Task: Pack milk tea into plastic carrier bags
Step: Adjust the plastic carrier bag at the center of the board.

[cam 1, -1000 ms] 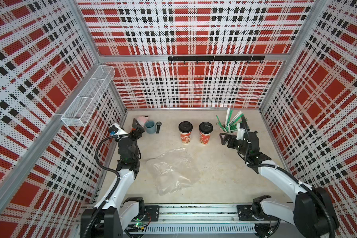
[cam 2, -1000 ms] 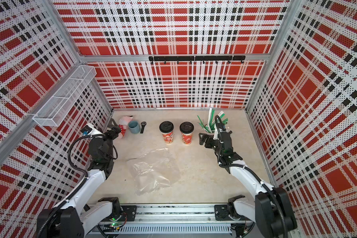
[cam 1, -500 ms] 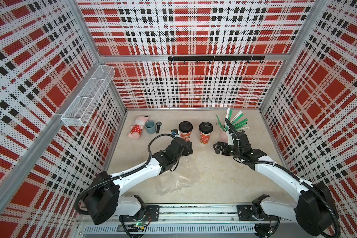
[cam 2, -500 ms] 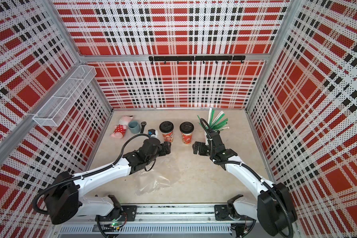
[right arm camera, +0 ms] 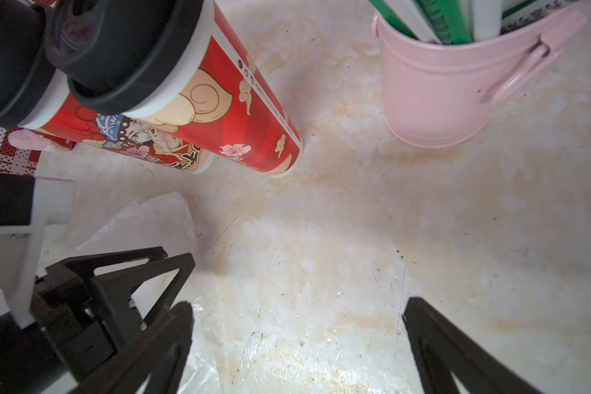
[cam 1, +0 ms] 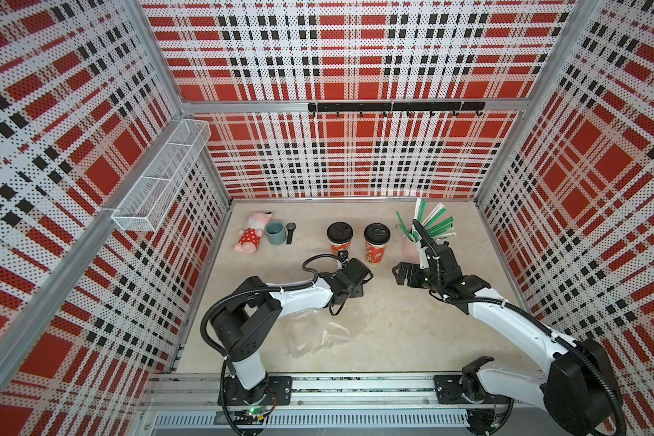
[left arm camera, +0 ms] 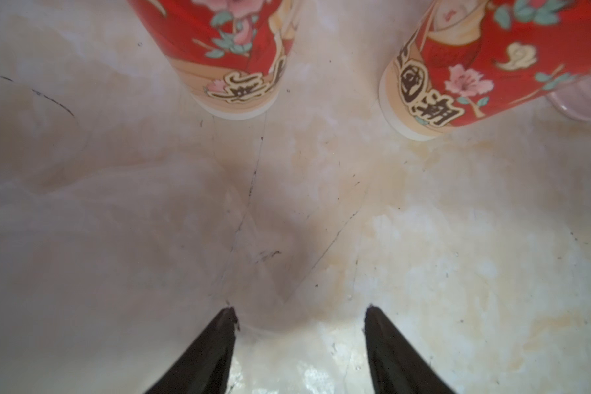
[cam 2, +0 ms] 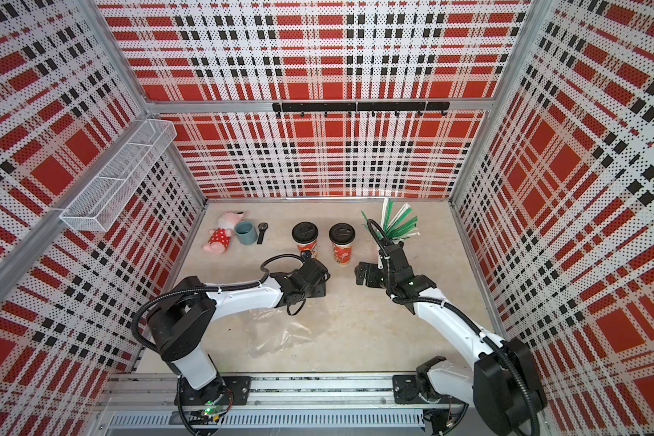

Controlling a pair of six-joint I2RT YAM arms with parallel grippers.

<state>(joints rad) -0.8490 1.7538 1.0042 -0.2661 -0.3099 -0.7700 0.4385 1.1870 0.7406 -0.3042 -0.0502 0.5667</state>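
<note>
Hovering my left pincer (left arm camera: 300,309), spread, over the bag (cam 1: 318,336), I am about to grab it. My right pincer (right arm camera: 297,303) is spread too. Next I pinch the thin edge.

place: robot test booth | evidence: plaid pegboard walls (cam 1: 355,166); aluminium frame (cam 1: 242,107); arm base rail (cam 1: 355,385)

light: bright, even | shadows: soft | wrist views: edges blurred, distorted
</note>
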